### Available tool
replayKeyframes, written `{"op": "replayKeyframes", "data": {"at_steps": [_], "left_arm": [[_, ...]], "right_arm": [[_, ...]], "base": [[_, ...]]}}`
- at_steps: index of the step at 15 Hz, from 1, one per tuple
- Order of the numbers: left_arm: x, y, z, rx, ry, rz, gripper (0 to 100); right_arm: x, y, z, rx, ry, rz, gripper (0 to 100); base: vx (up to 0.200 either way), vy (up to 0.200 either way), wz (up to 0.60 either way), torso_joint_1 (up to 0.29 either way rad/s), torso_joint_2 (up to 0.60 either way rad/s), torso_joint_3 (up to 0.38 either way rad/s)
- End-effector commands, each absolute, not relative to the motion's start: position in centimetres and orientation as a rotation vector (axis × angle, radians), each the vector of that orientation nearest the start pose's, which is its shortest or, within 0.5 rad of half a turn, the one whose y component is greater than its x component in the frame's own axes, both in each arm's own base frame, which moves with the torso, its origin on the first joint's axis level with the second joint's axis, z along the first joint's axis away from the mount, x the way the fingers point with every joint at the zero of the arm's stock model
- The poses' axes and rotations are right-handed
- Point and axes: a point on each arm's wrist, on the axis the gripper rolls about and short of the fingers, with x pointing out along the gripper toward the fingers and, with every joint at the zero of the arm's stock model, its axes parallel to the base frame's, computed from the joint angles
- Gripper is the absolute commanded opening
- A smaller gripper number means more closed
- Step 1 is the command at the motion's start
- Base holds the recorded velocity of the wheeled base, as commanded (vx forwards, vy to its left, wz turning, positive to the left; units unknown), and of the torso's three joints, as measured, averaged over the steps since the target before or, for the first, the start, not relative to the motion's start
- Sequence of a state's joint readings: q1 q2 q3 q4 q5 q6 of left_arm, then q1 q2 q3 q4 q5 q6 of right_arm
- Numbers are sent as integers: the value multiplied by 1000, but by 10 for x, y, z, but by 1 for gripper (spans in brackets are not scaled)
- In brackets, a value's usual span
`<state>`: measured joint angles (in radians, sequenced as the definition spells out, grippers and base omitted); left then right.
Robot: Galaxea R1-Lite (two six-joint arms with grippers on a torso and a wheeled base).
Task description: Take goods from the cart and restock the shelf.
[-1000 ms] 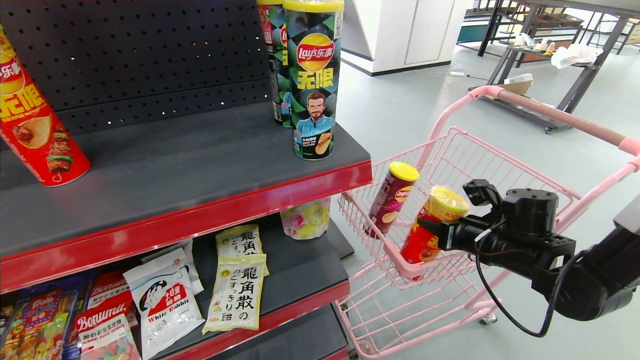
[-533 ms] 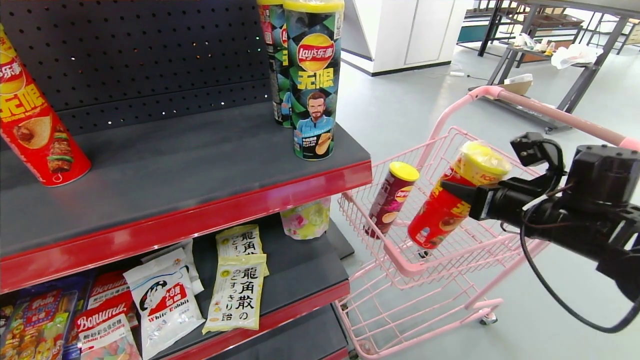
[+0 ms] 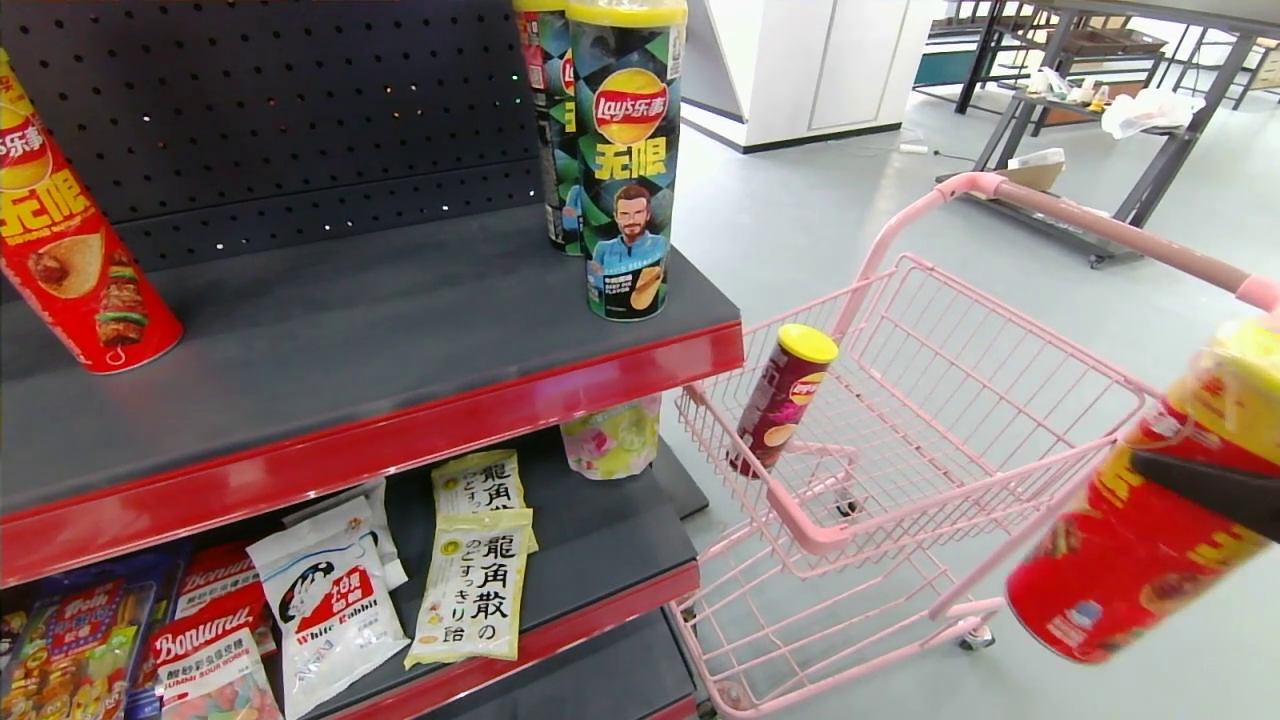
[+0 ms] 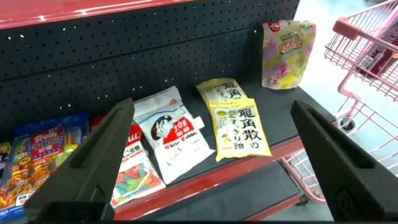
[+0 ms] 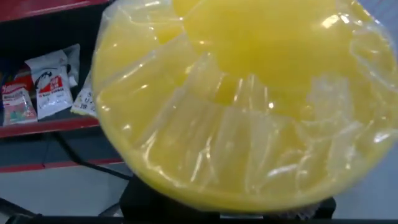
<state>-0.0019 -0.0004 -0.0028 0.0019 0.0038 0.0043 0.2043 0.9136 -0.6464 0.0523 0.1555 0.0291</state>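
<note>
I'm holding the red can [image 3: 1140, 520] clamped in the right gripper [image 3: 1165, 470], clear of the cart [image 3: 800, 525], not yet shelved. The purple can [image 3: 785, 400] is waiting inside. The left gripper [image 4: 211, 155] is hanging with its fingers apart.

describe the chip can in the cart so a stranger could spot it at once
Find the pink wire cart beside the red-edged shelf. In its basket, at the end nearest the shelf, one tall chip can stands tilted. It is maroon with a yellow lid, unlike the red can held outside the cart or the green cans on the shelf.
</note>
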Motion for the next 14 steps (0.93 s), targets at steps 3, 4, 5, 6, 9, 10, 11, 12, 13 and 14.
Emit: {"op": "replayKeyframes", "data": {"at_steps": [3, 4, 5, 6, 9, 10, 11, 12, 13, 14], "left_arm": [[-23, 0, 76, 5, -2, 2, 100], [-23, 0, 76, 5, -2, 2, 100], [-23, 0, 76, 5, -2, 3, 100], [-23, 0, 76, 5, -2, 3, 100], [-23, 0, 76, 5, -2, 3, 100], [-23, 0, 76, 5, 0, 3, 100], [-23, 0, 76, 5, -2, 2, 100], [-23, 0, 76, 5, -2, 3, 100], [-23, 0, 76, 5, -2, 3, 100], [-23, 0, 76, 5, -2, 2, 100]], "right_arm": [[35, 9, 208, -48, 253, 289, 0], [35, 9, 207, -52, 257, 289, 0], [35, 9, 206, -53, 261, 286, 0], [35, 9, 205, -53, 264, 287, 0], [40, 9, 210, -53, 268, 287, 0], [40, 10, 211, -53, 268, 287, 0], [41, 10, 211, -55, 269, 288, 0], [41, 10, 211, -55, 269, 288, 0], [42, 10, 210, -61, 274, 291, 0], [43, 10, 210, -64, 278, 290, 0]], "base": [[0, 0, 0, 0, 0, 0], [0, 0, 0, 0, 0, 0], [0, 0, 0, 0, 0, 0], [0, 0, 0, 0, 0, 0], [0, 0, 0, 49, -158, -102], [0, 0, 0, 134, -432, -281], [0, 0, 0, 163, -476, -325], [0, 0, 0, 178, -520, -339], [0, 0, 0, 188, -549, -364], [0, 0, 0, 203, -559, -359]]}}
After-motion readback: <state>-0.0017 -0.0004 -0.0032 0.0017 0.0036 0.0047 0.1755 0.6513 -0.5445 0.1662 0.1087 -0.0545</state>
